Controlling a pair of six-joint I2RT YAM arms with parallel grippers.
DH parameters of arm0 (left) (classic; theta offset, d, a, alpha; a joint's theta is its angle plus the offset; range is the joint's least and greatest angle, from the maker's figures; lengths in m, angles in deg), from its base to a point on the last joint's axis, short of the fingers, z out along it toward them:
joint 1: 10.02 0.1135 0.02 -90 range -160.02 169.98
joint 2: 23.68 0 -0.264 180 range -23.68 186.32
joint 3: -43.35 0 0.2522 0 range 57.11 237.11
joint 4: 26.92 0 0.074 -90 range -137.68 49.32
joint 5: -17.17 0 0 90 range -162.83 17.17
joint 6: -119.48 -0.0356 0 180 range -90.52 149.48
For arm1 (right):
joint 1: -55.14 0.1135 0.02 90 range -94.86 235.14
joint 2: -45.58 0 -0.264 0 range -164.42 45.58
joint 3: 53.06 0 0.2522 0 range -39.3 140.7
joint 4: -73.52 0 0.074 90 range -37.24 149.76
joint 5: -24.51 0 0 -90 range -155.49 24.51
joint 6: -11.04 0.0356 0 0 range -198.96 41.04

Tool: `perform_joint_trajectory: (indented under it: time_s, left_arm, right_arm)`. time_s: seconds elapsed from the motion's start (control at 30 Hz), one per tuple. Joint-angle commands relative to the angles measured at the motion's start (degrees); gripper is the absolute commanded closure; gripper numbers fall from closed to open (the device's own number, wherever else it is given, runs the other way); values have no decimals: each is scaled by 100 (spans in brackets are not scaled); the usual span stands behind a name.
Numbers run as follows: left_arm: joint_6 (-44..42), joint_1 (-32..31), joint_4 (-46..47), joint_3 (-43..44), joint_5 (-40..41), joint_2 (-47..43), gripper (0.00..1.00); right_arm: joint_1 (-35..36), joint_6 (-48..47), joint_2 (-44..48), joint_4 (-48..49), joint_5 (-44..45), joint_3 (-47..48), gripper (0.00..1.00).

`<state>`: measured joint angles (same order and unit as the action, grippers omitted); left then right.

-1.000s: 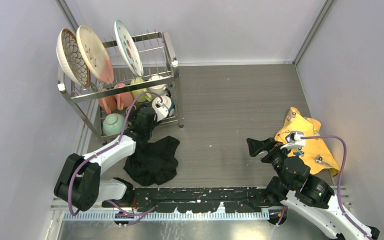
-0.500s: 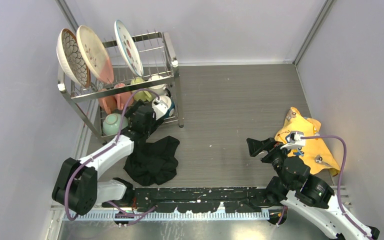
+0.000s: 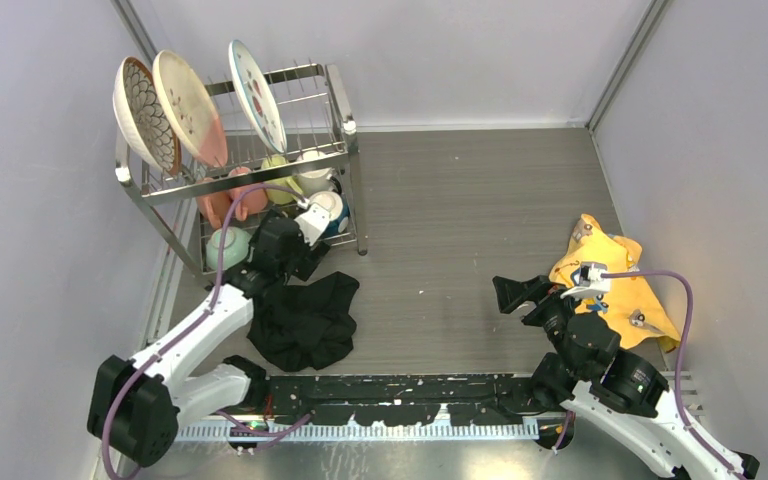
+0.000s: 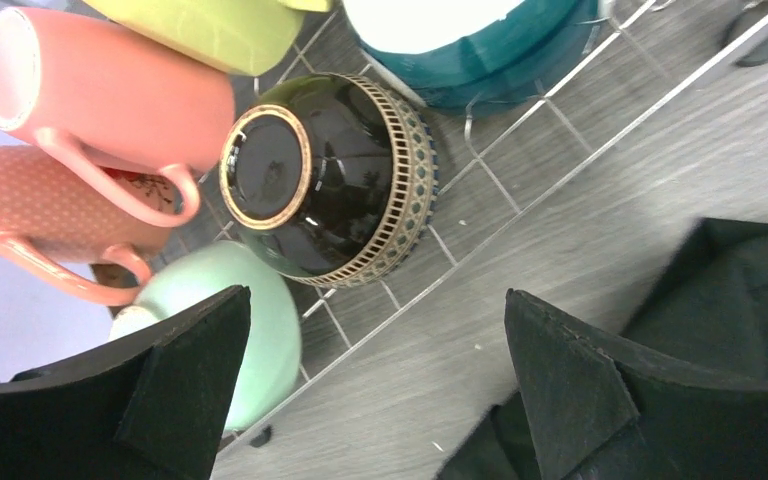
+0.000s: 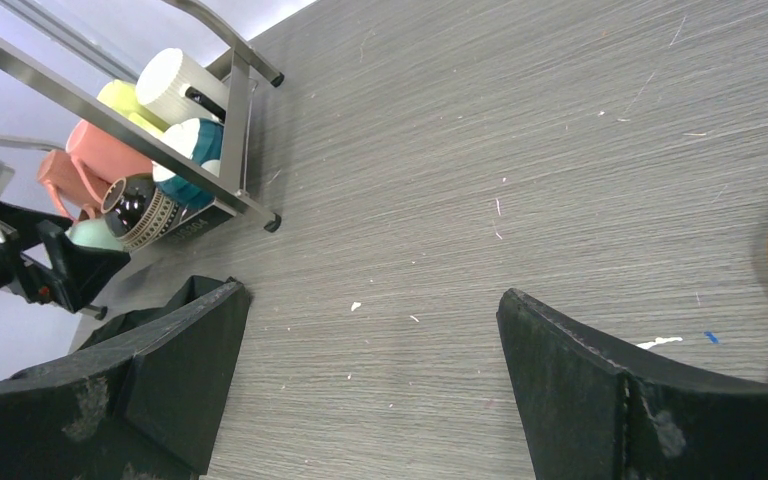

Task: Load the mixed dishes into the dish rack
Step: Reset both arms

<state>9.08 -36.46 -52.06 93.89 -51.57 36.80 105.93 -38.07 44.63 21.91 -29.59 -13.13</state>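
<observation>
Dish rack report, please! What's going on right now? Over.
Left end effector open, empty, at the dish rack, lower tier. Right end effector open, empty, above the table. Plates up top, mugs and bowls below. Black cloth lies before the rack.

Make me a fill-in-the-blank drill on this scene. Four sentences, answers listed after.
1. The upper tier of the rack holds ___ plates.
2. The brown bowl rests on the ___ tier.
3. The left gripper is ___, holding nothing.
4. The cloth beside the right gripper is ___.

Answers: three; lower; open; yellow.
</observation>
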Motion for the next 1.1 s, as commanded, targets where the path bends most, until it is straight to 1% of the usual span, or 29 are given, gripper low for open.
perform_joint_trajectory:
  time_s: [0.0, 0.13, 0.2, 0.27, 0.37, 0.53, 0.63, 0.77, 0.9, 1.07]
  left_arm:
    - [886, -87, -702, 389, -552, -397, 0]
    - [1710, -107, -1238, 506, -776, -626, 0]
    - [2078, -115, -1596, 548, -1027, -787, 0]
    - [2361, -133, -1966, 614, -1192, -1002, 0]
    - [2889, -134, -2244, 752, -1391, -1436, 0]
    - [3405, -134, -2149, 816, -1999, -2095, 0]
    - [3680, -134, -2135, 798, -2472, -2426, 0]
    - [4017, -134, -2033, 686, -2782, -3003, 0]
    - [4167, -133, -2032, 780, -2790, -3728, 0]
    - [4079, -134, -2572, 1179, -2179, -4365, 0]
  right_arm:
    - [27, 24, 43, 102, 111, 253, 0]
    - [22, -5, -1, 71, 203, 371, 0]
    - [23, -37, -95, 68, 232, 428, 0]
    - [26, -33, -267, 12, 250, 509, 0]
    - [23, 77, -488, -129, 314, 577, 0]
    - [22, 195, -866, -272, 150, 861, 0]
    - [21, 206, -1231, -613, 160, 1218, 0]
    - [28, 227, -1851, -1160, 75, 1844, 0]
    - [23, 287, -2472, -1710, 98, 2658, 0]
    - [27, 262, -3225, -2256, -27, 3704, 0]
